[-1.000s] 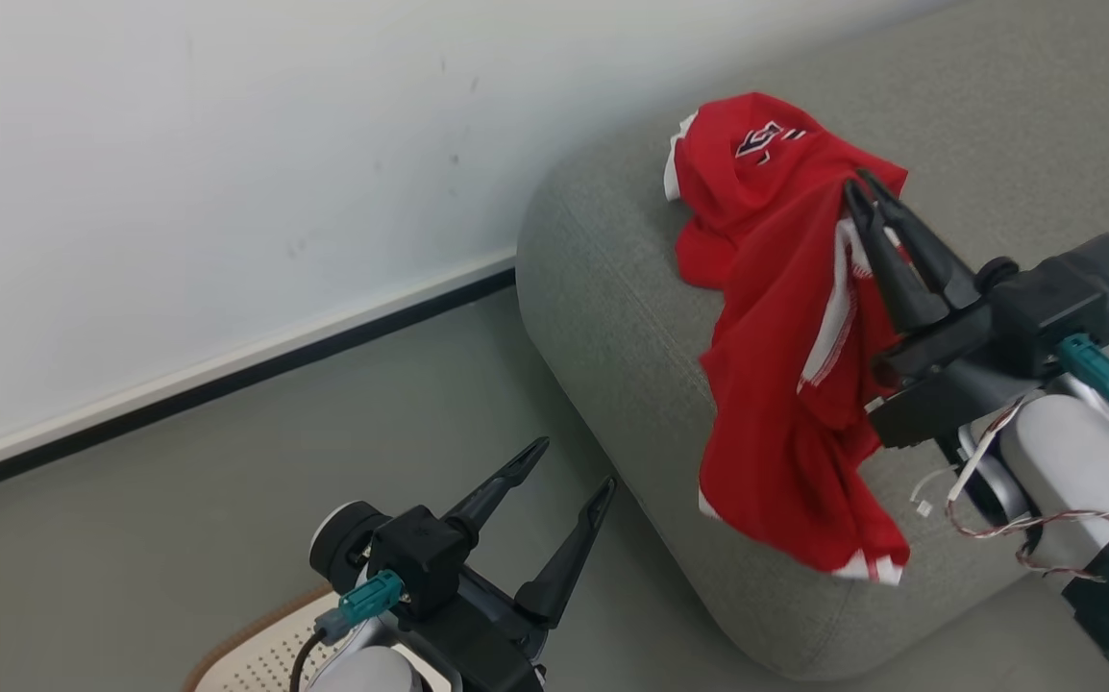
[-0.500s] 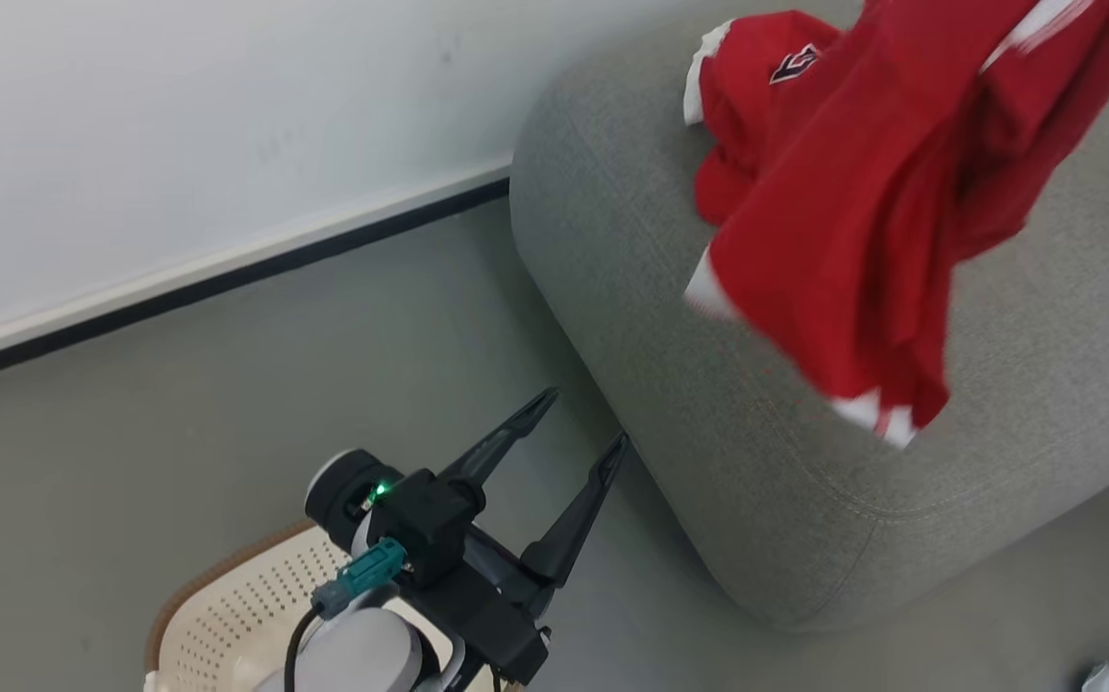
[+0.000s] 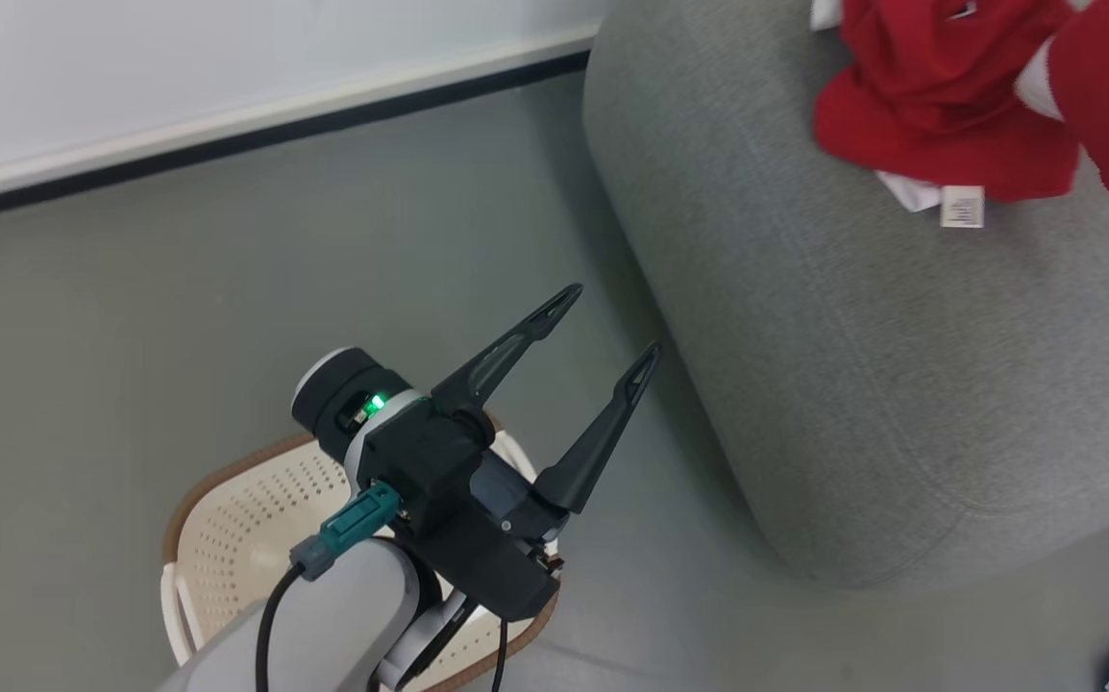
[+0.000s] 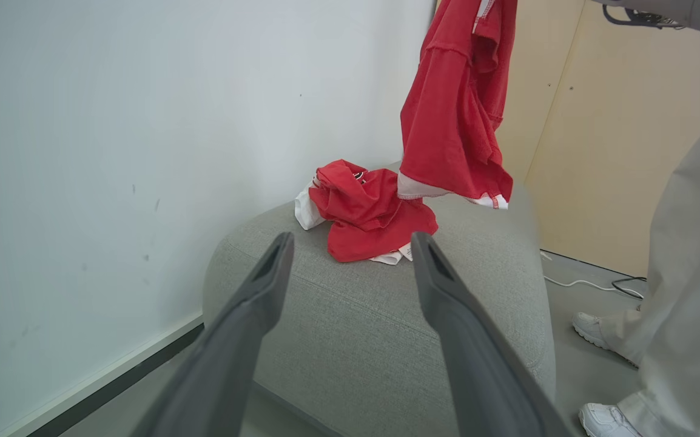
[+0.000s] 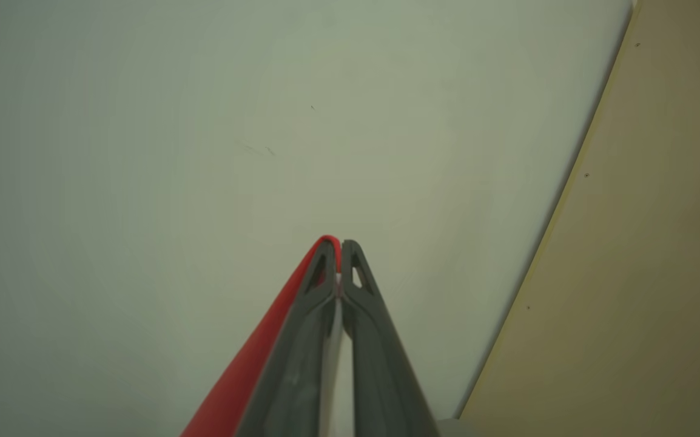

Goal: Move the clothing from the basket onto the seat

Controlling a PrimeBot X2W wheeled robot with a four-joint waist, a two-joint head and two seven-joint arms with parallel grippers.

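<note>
One piece of red clothing [image 3: 939, 125] lies crumpled on the grey seat [image 3: 852, 384], its white label showing. In the left wrist view this piece [image 4: 368, 206] sits on the seat [image 4: 386, 328], and a second red garment [image 4: 453, 109] hangs in the air above it. My right gripper [image 5: 338, 244] is shut, with red cloth [image 5: 253, 370] pinched between its fingers. My left gripper [image 3: 612, 322] is open and holds nothing, above the cream basket [image 3: 228, 461] and just left of the seat's side. The basket's inside is mostly hidden by my left arm.
A white wall with a dark baseboard [image 3: 276, 135] runs behind the grey floor. A person in pale trousers [image 4: 689, 243] and white shoes [image 4: 605, 419] stands to the right of the seat. A tan wooden panel [image 4: 617, 121] stands behind, with a cable on the floor.
The head camera has tilted down, so more of the basket shows. My right gripper has lifted its red garment off the seat's edge and up, partly out of the head view. The left gripper stays open.
</note>
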